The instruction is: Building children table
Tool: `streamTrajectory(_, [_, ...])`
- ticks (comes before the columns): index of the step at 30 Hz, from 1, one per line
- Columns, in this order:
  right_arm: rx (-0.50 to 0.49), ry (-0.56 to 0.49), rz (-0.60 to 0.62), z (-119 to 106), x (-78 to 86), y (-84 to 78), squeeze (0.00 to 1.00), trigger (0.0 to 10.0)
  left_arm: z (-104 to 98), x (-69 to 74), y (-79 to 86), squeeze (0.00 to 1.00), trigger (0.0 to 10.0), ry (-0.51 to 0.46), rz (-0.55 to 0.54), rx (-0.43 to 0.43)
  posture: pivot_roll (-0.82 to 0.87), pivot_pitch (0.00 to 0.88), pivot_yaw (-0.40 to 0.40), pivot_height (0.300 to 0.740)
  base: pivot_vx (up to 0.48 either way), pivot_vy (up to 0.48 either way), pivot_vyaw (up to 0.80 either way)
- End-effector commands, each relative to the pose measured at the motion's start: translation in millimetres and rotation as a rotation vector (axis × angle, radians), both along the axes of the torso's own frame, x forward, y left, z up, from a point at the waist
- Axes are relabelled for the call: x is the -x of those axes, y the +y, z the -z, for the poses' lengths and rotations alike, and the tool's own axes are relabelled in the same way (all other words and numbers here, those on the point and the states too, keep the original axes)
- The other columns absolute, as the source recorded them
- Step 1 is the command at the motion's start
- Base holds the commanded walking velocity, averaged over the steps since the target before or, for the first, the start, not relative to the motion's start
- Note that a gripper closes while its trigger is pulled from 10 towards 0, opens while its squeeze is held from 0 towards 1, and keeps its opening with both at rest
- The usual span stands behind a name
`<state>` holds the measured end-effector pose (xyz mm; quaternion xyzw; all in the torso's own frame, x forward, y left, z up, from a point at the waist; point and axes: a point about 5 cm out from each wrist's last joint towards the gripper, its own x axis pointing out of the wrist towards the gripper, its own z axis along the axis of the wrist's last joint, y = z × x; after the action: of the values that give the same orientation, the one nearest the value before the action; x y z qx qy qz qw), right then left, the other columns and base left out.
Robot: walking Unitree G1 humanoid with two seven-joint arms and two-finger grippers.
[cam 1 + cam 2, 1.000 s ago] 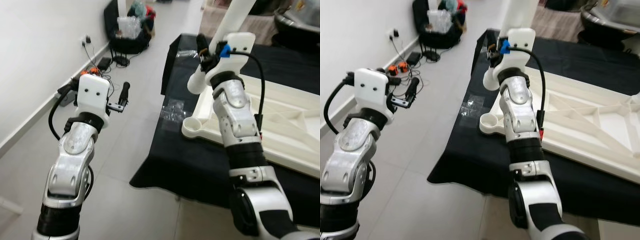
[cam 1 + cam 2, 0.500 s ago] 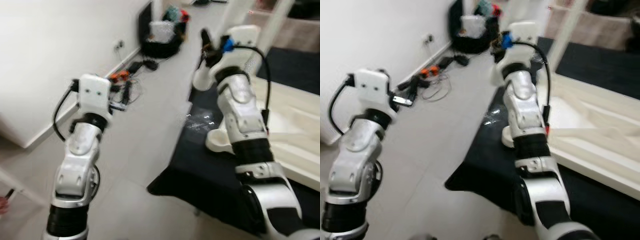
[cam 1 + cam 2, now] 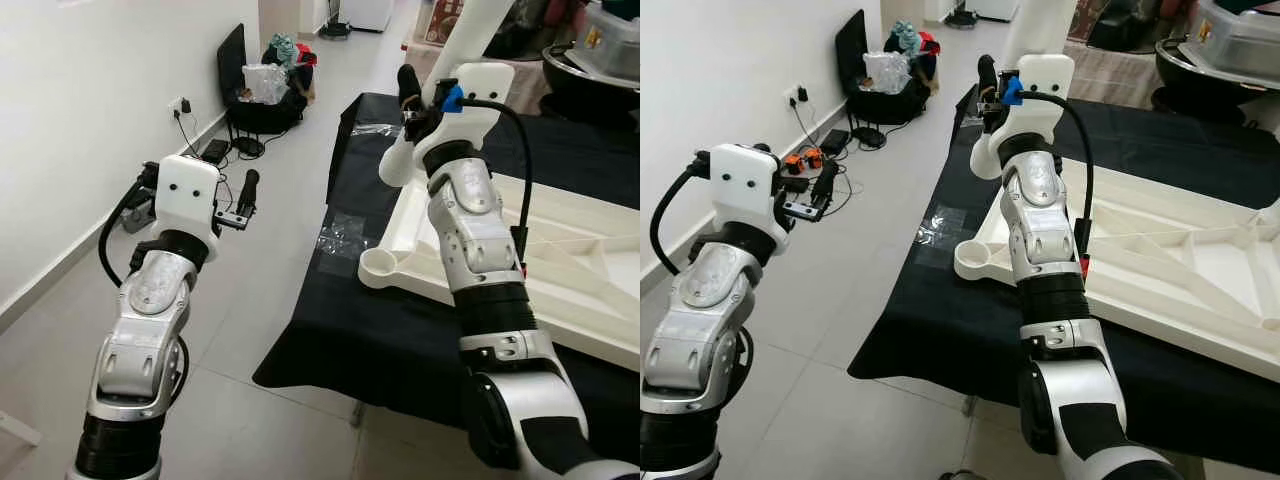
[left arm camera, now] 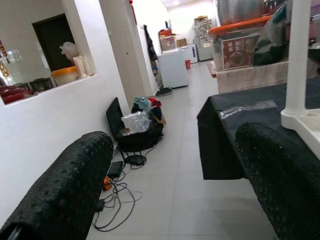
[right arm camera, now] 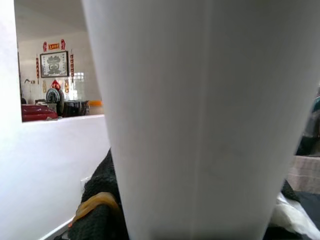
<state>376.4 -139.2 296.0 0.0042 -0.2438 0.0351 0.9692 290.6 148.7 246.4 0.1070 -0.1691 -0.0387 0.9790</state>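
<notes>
So the white plastic kids' table top (image 3: 560, 250) is lying upside down on a black cloth (image 3: 400, 330) that covers the tabletop, ribs facing up, with a round leg socket (image 3: 383, 265) at the near corner by the cloth's edge. One white table leg (image 3: 1038, 30) stands up at the far corner of it, and the right gripper (image 3: 408, 95) is holding another, loose leg. In the right wrist view the loose leg (image 5: 200, 115) sits close in front of the camera with the black fingers (image 5: 100, 200) on either side of it, so they're pinching the leg.

The left gripper (image 3: 247, 195) is held up over the floor, well away from the cloth and the table parts. Its fingers (image 4: 70, 185) are spread apart with nothing between them.

Further out: a clear plastic bag (image 3: 345, 232) lies on the cloth near the socket corner. Along the white wall there's a tangle of cables and chargers (image 3: 805, 165) on the floor tiles, and past that a black bag stuffed with plastic and clothes (image 3: 262, 85). A dark basin (image 3: 1215, 55) sits at the far right.
</notes>
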Motion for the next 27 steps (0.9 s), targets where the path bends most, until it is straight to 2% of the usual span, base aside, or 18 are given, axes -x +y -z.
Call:
streamTrajectory(1, [0.003,-0.015,0.001,-3.7,-0.1,0.5,0.0,10.0,1.1,-0.5,-2.7,0.0,10.0,0.001,0.013,-0.017,0.06,0.057,-0.069,0.74,0.259,-0.352,0.0])
streamTrajectory(5, [0.003,-0.018,0.0,-4.5,-0.3,0.3,0.0,10.0,1.0,-0.6,-3.3,0.0,10.0,0.002,0.012,-0.019,0.06,0.06,-0.07,0.74,0.267,-0.346,0.0])
streamTrajectory(13, [-0.016,-0.021,-0.03,-5.8,-0.4,1.8,0.0,10.0,0.7,-0.2,-1.6,0.0,10.0,0.008,-0.004,0.028,0.06,0.063,-0.068,0.74,0.034,0.0,0.0])
streamTrajectory(15, [-0.036,-0.013,-0.152,-7.1,0.2,11.0,0.0,10.0,1.5,-0.2,-1.5,0.0,10.0,0.011,-0.004,0.026,0.06,0.063,-0.072,0.74,0.0,0.0,0.0])
streamTrajectory(18, [0.008,0.007,-0.291,-4.7,2.1,25.0,0.0,10.0,5.6,1.0,-0.2,0.0,10.0,0.025,-0.01,0.026,0.05,0.063,-0.072,0.74,0.0,0.0,0.0])
streamTrajectory(27, [0.003,0.031,-0.349,1.5,2.7,31.0,0.0,10.0,12.1,6.2,-0.9,0.0,10.0,0.052,-0.001,0.047,0.06,0.066,-0.078,0.74,0.0,0.028,0.0])
